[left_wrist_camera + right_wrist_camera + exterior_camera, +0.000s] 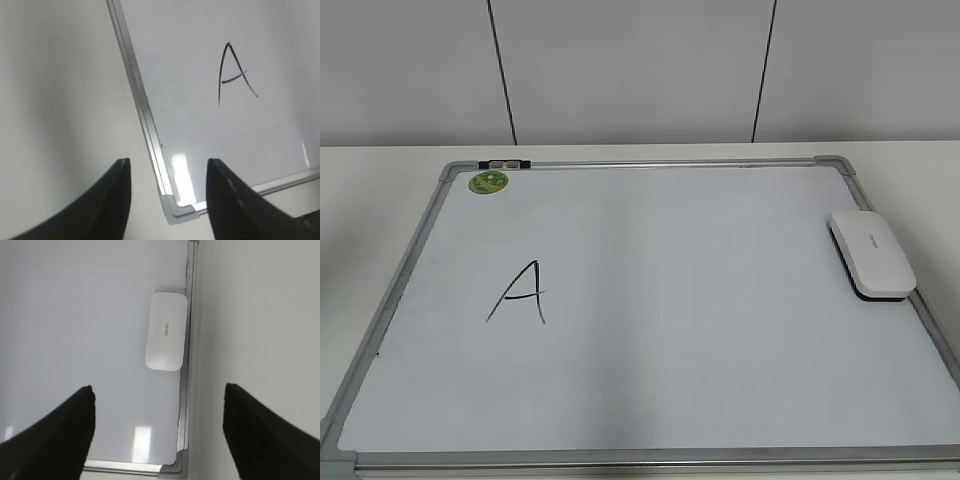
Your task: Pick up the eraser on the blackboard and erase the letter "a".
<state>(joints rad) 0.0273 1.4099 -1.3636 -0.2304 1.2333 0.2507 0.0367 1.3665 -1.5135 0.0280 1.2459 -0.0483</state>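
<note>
The white eraser (872, 255) lies on the blackboard (650, 163) against its right frame edge; it also shows in the right wrist view (166, 331). A large angular capital "A" (520, 293) in black marker is on the board's left half, also in the left wrist view (234, 75). No small lowercase "a" shows in any view. My left gripper (169, 167) is open and empty above the board's near left corner (145, 115). My right gripper (159, 386) is open and empty above the near right corner (184, 390), short of the eraser. Neither gripper shows in the exterior view.
A round green sticker (488, 182) sits at the board's far left corner, with a small dark clip (505, 162) on the top frame beside it. The board lies flat on a white table (380, 190). A panelled wall stands behind.
</note>
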